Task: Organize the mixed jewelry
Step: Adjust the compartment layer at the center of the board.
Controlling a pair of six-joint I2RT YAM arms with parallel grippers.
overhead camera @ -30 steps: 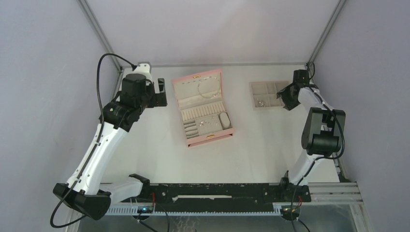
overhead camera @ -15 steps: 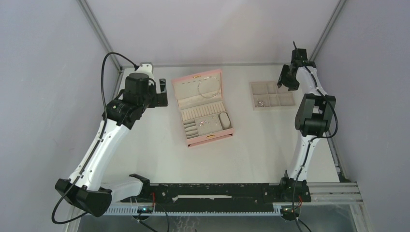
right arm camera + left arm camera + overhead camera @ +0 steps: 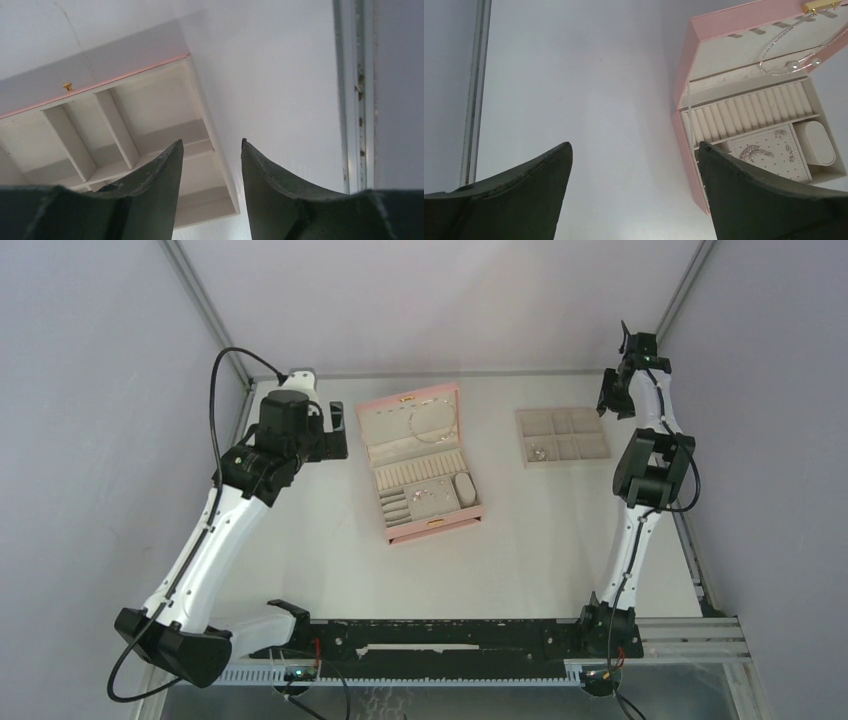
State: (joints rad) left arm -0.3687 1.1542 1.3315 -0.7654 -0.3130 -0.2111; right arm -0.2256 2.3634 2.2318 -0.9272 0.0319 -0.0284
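**Both end effectors empty; jewelry split between box and tray**

Left arm: it extends from the near-left base to the far left of the white tabletop (image 3: 540,550), with the wrist turned to the right. The left end effector (image 3: 336,443) hangs just left of the open pink box (image 3: 436,524). Its fingers are spread wide with nothing between them.

Right arm: it stands steeply, with the forearm reaching into the far-right corner. The right end effector (image 3: 611,400) sits above the tabletop, just beyond the far-right corner of the flat beige compartment tray (image 3: 592,447). Its fingers are parted by a moderate gap and hold nothing.

Jewelry: the thin silver looped chain necklace (image 3: 430,424) lies in the box's beige-lined lid and carries two pale beads. Small silver earring-sized pieces (image 3: 428,495) rest on the dotted pad in the box's base, just left of a pale oval cushion (image 3: 463,488). Further small silver bits (image 3: 539,452) lie in the tray's near-left compartment, too small to tell their form.
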